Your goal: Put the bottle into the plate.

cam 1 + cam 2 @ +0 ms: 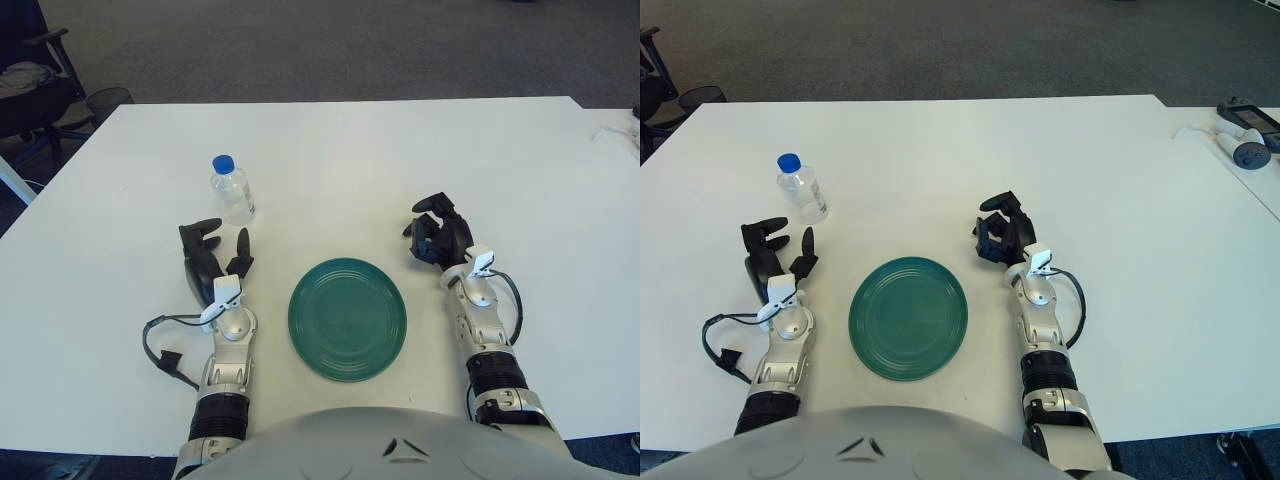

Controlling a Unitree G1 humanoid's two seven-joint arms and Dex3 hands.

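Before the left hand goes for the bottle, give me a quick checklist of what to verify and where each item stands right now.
1. Bottle upright, blue cap on, standing on the table: ok.
2. Left hand open, holding nothing, ready to grasp: not yet; it is empty but only partly open, still opening.
3. Left hand around the bottle: not ok; it sits on the near side of the bottle, apart from it.
4. Plate bare, with room for the bottle: ok.
5. Way from bottle to plate free of other things: ok.
6. Right hand out of the way, beside the plate on its right: ok; whether it touches the table, cannot tell.
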